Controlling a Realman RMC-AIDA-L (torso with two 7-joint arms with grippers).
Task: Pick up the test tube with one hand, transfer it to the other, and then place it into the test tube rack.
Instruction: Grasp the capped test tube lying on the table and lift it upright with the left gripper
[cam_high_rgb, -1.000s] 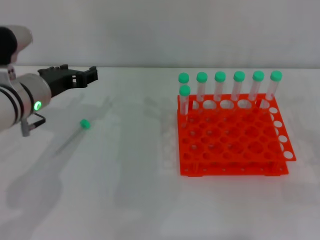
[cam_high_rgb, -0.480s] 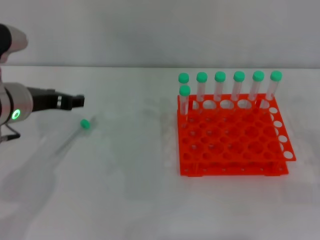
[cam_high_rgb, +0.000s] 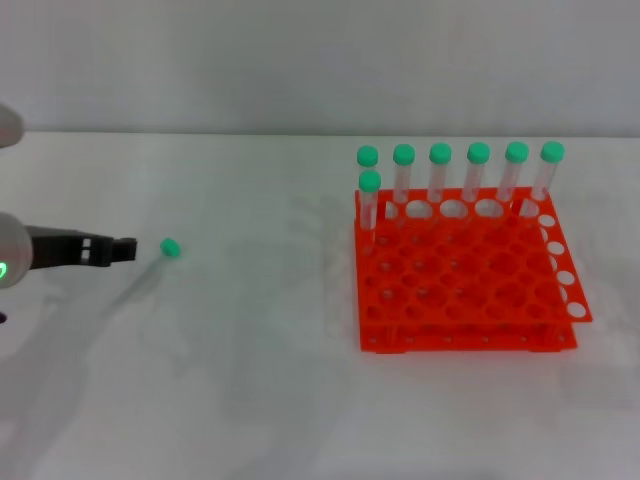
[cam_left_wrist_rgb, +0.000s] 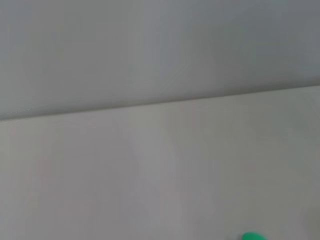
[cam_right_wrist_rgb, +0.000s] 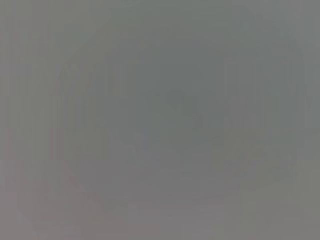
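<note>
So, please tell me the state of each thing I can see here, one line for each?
test tube: lying flat on the table, capped, not gripped.
test tube rack: upright, seven capped tubes standing along its far and left sides.
left gripper: low beside the tube's cap, holding nothing.
right gripper: out of view.

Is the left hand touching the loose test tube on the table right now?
Apart. The head view shows bare table between the left hand and the green cap of the test tube, which lies flat on the table.
</note>
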